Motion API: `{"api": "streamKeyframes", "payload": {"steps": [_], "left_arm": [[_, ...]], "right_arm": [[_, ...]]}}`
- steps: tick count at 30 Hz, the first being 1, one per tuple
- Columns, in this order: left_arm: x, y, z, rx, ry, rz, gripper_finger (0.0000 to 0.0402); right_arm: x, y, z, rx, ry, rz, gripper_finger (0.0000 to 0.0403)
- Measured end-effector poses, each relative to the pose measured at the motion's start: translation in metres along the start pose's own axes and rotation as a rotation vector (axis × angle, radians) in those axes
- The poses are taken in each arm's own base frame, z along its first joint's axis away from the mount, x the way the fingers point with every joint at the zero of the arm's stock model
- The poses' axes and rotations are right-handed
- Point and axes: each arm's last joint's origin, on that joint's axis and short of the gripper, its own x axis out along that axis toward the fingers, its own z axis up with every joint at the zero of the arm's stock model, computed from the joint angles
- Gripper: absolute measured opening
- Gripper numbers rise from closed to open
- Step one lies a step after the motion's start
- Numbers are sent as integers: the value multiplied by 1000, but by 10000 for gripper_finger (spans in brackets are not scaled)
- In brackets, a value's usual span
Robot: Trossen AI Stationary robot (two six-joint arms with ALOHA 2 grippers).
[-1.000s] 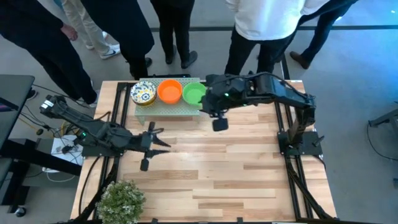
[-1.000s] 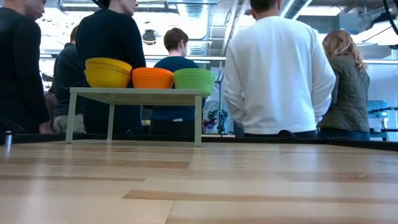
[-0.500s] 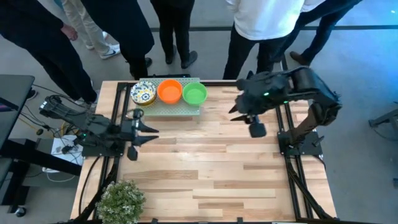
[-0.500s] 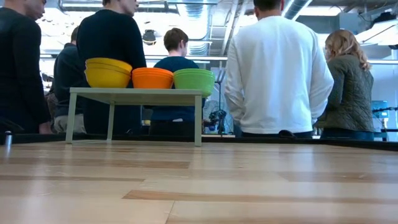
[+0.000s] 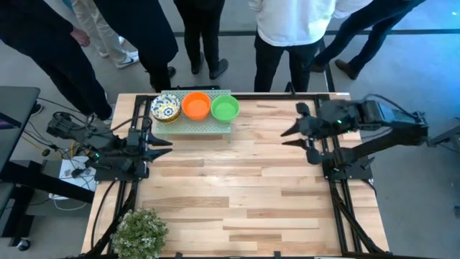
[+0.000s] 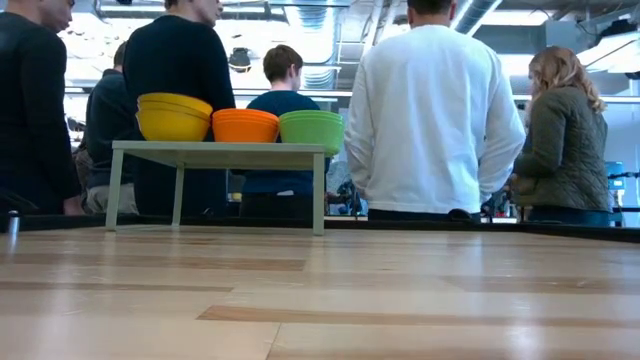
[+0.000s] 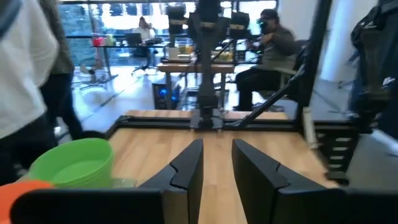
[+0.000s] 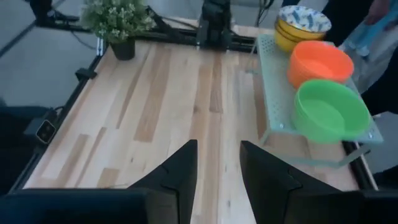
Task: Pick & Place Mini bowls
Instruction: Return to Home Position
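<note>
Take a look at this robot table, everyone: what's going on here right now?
Nothing is being held. The patterned bowl, orange bowl and green bowl stand in a row on the small shelf at the table's far edge. The left gripper and right gripper are open and empty, each by its own side of the table, away from the shelf. People stand behind the table.

We see 3 stacks on the pale green shelf (image 5: 205,127) at 11 o'clock. The patterned bowls (image 5: 164,108) are white inside with a blue-yellow floral print and plain yellow outside. The orange bowls (image 5: 195,105) are plain orange, the green bowls (image 5: 225,108) plain bright green. The table (image 5: 237,187) is light wood planks. The plant (image 5: 140,230) at 7 o'clock is green with pale flecks. The left gripper (image 5: 164,146) and right gripper (image 5: 285,137) are black.
</note>
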Motion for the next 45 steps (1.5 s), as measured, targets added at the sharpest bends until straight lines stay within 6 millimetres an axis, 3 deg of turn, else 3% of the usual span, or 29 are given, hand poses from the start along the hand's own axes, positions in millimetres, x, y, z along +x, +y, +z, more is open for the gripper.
{"api": "streamKeyframes", "payload": {"steps": [5, 9, 18, 29, 45], "left_arm": [[0, 6, -18, 18, 32, 160, 86], [1, 6, -37, -7, 41, 177, 86], [-5, 8, -56, -51, -58, 162, 86], [-18, 12, -76, 1, -223, 67, 86], [-18, 11, -118, -18, -266, 57, 86]], "right_arm": [[-11, 2, -56, 52, -151, -81, 115], [-16, 6, -97, 61, -276, -88, 115], [-7, 12, -166, 88, -475, -98, 115], [10, 17, -209, 79, -582, -109, 115], [47, 20, -230, 88, -654, -116, 115]]}}
